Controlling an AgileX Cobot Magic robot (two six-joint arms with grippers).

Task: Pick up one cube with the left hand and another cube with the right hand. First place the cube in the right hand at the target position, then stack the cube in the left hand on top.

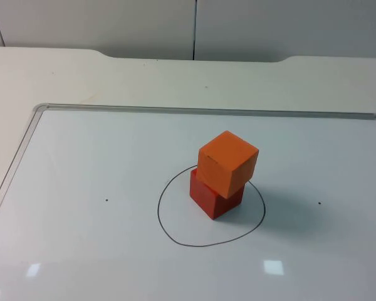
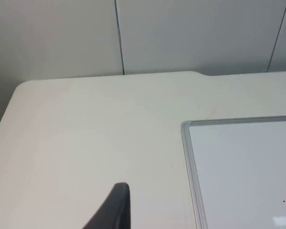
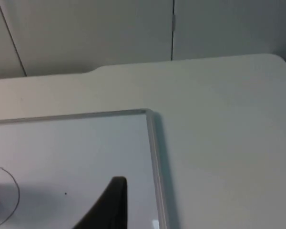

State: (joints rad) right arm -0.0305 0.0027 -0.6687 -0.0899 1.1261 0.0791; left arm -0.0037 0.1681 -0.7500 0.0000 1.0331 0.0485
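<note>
Cubes were already stacked: from largest to smallest, the white table (image 1: 62, 75) carried a framed whiteboard (image 1: 81, 175), on it a hand-drawn black circle (image 1: 169, 233), and inside that circle a red cube (image 1: 214, 202) with an orange cube (image 1: 227, 162) resting on top of it. The orange cube sat turned a little against the red one and overhung it slightly toward the partition wall, yet it stood upright and in full contact. Judged from this, both placements looked done and nothing remained but for the arms to wait. The left gripper (image 2: 115, 210) hung over bare table just outside the whiteboard's corner, well apart from the stack; one black fingertip could be made out, so whether it was wide or narrow could not be told. The right gripper (image 3: 109, 205) hung over the whiteboard near its opposite edge, with an arc of the circle and a sliver of red cube off to its side; its spread likewise could not be told. The right gripper looked the nearer of the two to the stack.
</note>
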